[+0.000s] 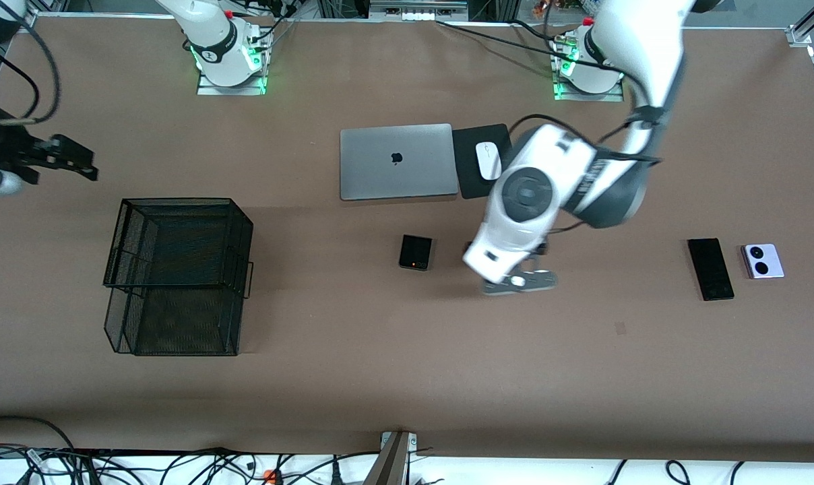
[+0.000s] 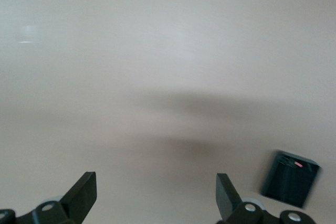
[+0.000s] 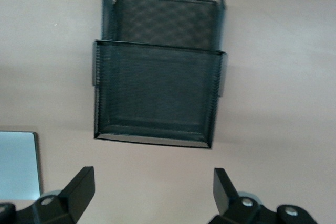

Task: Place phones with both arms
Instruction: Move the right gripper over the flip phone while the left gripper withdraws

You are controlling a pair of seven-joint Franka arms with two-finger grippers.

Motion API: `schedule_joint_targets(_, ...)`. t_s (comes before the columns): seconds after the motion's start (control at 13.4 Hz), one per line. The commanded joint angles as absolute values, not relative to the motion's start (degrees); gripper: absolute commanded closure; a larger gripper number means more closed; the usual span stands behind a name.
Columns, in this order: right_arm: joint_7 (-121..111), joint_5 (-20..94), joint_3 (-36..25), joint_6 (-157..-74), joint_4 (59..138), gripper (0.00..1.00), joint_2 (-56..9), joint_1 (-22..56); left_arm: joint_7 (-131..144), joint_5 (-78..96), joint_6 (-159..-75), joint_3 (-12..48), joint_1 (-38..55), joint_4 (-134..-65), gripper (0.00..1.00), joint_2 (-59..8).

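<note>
- Three phones are counted on the tabletop (image 1: pixel 407 377): a squarish black flip phone (image 1: pixel 416 252) with a tiny light, a long slim black phone (image 1: pixel 710 269) and a small lavender-white phone (image 1: pixel 763 261) with two black lenses.
- One grey laptop (image 1: pixel 396 162), one white mouse (image 1: pixel 489 160) on a black pad (image 1: pixel 471 168), one black mesh basket (image 1: pixel 178 276) and two arms are counted.
- The left pincer (image 1: pixel 515 273) is seen well above the tabletop just beside the flip phone, toward the left arm's end; its fingers (image 2: pixel 84 195) are spread wide with nothing between them.
- The slim phone and the lavender-white one lie side by side, well apart from the left pincer, farther toward the left arm's end.
- The slim phone's long axis is seen running roughly from the robots' bases toward the front camera.
- The right pincer (image 1: pixel 63 158) is held above the tabletop near the basket, at the right arm's end, fingers (image 3: pixel 79 187) spread and empty.
- The right wrist view shows down into the basket (image 3: pixel 157 93); the laptop's corner (image 3: pixel 18 163) is caught at its edge.
- The left wrist view shows just the flip phone (image 2: pixel 290 178) and bare tabletop.
</note>
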State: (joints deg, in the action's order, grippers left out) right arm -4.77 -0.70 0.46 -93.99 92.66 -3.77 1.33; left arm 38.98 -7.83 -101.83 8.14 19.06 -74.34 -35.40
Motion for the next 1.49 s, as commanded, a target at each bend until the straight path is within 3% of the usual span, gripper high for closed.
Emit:
schedule_joint_targets(0.0, 2.0, -0.4, 0.4, -95.8, 92.7, 0.0, -6.5, 7.7, 36.9, -8.8, -97.6, 9.0, 12.4, -76.2, 0.0, -33.5)
schedule_joint_targets(0.22, 15.2, 1.2, 0.4, -98.0, 92.1, 0.0, -8.9, 15.9, 26.6, -16.9, -92.6, 7.6, 9.6, -77.0, 0.0, -33.6)
schedule_joint_targets(0.45, 33.2, 0.4, 0.4, -98.2, 83.7, 0.0, -15.9, 28.7, 18.2, -17.6, -93.5, 7.6, 2.5, -77.6, 0.0, -33.6)
schedule_joint_targets(0.82, 56.7, 0.3, 0.3, -101.5, 69.9, 0.0, -30.2, 41.6, 0.8, -17.4, -109.7, 7.8, -10.2, -84.4, 0.0, -33.5)
schedule_joint_targets(1.12, 63.5, -3.0, 0.2, -110.6, 69.5, 0.0, -37.4, 46.8, -3.1, -17.4, -122.8, 8.3, -15.6, -92.7, 0.0, -33.6)
schedule_joint_targets(1.41, 63.6, -3.4, 0.0, -119.5, 70.4, 0.0, -45.2, 47.3, -4.8, -17.5, -138.6, 8.3, -20.0, -102.7, 0.0, -34.0)
